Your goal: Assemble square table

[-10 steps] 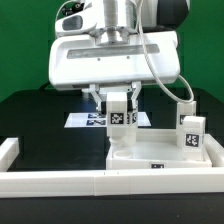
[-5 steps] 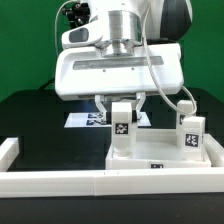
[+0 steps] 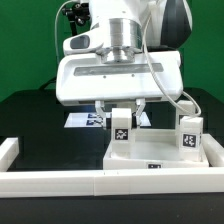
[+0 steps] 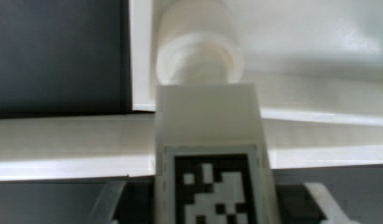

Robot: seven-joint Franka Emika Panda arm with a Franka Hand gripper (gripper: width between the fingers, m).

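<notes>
Square table slab (image 3: pixel 160 160), white, lying by the white rail (image 3: pixel 100 181) at the exterior view's right, partly hidden behind it. Gripper (image 3: pixel 121 113) fingers pinching a tagged white post (image 3: pixel 121 130), held upright over the slab. Second post (image 3: pixel 189 133) standing upright on the slab. Wrist view blurred; post tag (image 4: pixel 209 192) cut off at the frame edge.

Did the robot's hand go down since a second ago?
Yes. The gripper and the white post in its jaws sank lower toward the tabletop slab, judged against the fixed marker board behind.
</notes>
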